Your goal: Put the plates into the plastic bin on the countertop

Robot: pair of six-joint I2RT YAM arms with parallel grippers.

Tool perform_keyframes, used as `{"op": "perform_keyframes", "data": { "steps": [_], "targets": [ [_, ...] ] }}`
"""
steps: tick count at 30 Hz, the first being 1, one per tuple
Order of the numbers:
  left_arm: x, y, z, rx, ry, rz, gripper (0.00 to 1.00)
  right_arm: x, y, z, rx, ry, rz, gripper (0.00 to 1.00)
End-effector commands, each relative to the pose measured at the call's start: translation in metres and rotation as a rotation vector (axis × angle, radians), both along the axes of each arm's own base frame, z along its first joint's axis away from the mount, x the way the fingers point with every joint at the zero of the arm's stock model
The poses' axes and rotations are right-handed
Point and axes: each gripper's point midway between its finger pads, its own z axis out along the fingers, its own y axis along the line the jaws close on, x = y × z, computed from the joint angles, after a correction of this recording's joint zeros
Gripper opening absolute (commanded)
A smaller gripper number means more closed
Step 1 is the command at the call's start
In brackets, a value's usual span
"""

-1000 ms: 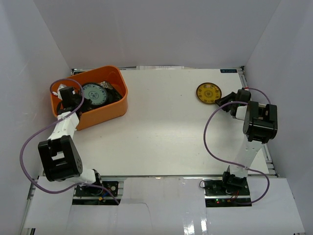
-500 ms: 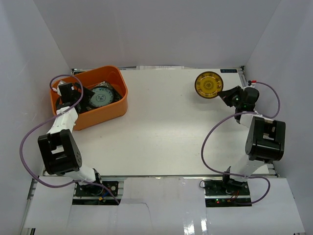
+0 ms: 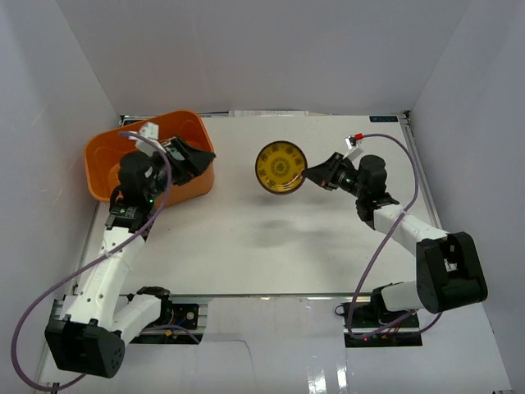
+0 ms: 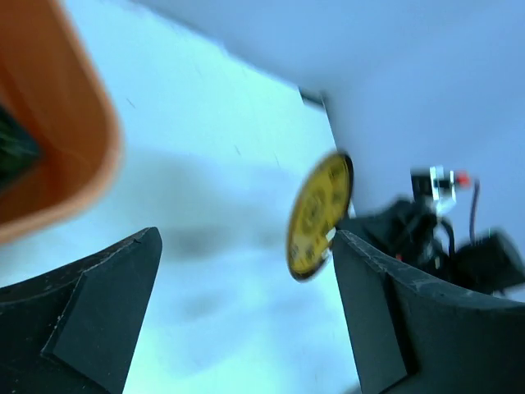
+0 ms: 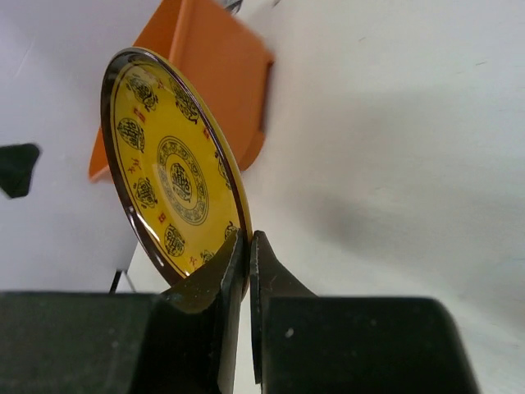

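- My right pincer (image 3: 312, 173), clamped on the rim, holds the small yellow plate (image 3: 280, 167), dark-rimmed with black medallions, roughly level above the worktop (image 3: 271, 246).
- My left pincer (image 3: 195, 158) gapes empty near the orange bin (image 3: 184, 187).

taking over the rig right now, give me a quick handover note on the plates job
Right gripper: shut on the rim of the small yellow patterned round plate, held roughly flat in the air above the white countertop.
Left gripper: open, empty, raised by the right end of the orange plastic bin.
Done: no other plate shows outside the bin; the left arm hides most of its contents.
Left: get the yellow plate into the bin, probably by handing it to the left gripper.
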Motion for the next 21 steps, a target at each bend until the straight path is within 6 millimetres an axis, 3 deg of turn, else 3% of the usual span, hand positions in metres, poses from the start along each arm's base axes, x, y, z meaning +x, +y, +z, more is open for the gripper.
{"op": "perform_keyframes", "data": {
  "steps": [1,4,9,12,13,16,17,18,20,21],
  "targets": [
    [-0.024,-0.064,-0.062,0.02,0.15,-0.289,0.95,-0.024,0.029,0.031,0.022,-0.105,0.11,0.08],
    [-0.034,-0.093,-0.072,0.023,0.135,-0.413,0.93,-0.047,0.06,0.029,0.019,-0.098,0.207,0.08],
    [-0.038,-0.124,-0.081,0.039,0.128,-0.526,0.89,-0.061,0.077,0.021,0.0,-0.082,0.239,0.08],
    [-0.04,-0.133,-0.085,0.045,0.111,-0.547,0.76,-0.065,0.083,0.018,-0.007,-0.075,0.25,0.08],
    [-0.039,-0.133,-0.086,0.047,0.11,-0.538,0.6,-0.066,0.084,0.019,-0.005,-0.078,0.253,0.08],
    [-0.035,-0.127,-0.089,0.06,0.112,-0.496,0.28,-0.067,0.083,0.017,-0.006,-0.074,0.253,0.08],
    [-0.032,-0.126,-0.09,0.063,0.113,-0.481,0.08,-0.068,0.083,0.017,-0.006,-0.074,0.253,0.08],
    [-0.029,-0.124,-0.086,0.071,0.106,-0.462,0.0,-0.068,0.082,0.018,-0.008,-0.079,0.251,0.1],
    [-0.018,-0.112,-0.087,0.11,0.124,-0.372,0.0,-0.068,0.08,0.016,-0.027,-0.075,0.243,0.43],
    [-0.008,-0.105,-0.074,0.125,0.104,-0.319,0.0,-0.07,0.078,0.019,-0.034,-0.089,0.241,0.54]
  ]
}}
